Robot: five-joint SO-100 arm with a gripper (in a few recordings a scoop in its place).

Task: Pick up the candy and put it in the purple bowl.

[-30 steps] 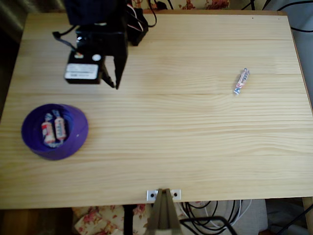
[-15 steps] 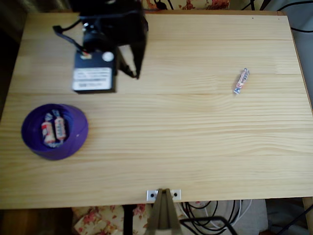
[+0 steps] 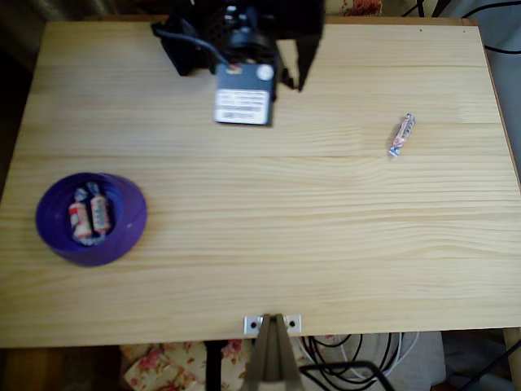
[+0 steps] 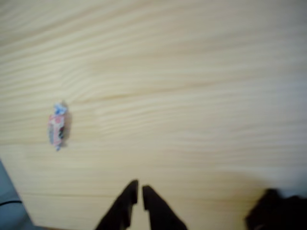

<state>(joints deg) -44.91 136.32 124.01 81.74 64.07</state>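
Overhead view: arm has swung right along the table's far edge since a second ago, away from the purple bowl (image 3: 91, 218), where two candies (image 3: 89, 215) stay put. Gripper (image 3: 295, 80) hangs above bare wood near the top centre. Lone candy (image 3: 401, 134) lies unmoved, well right.

Wrist view: fingertips (image 4: 130, 190) nearly together, nothing between them, gripper (image 4: 138, 190) over bare wooden table (image 4: 192, 96); candy (image 4: 57, 127) at left, blurred.

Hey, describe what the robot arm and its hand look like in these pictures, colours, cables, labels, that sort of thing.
The arm is black and blocky in the overhead view, with black cables looping at its base. A white printed label covers one dark box-shaped part, and a small white round spot sits beside it. The hand has two slim black fingers tapering to narrow tips in the wrist view. The label's print is too blurred to read.
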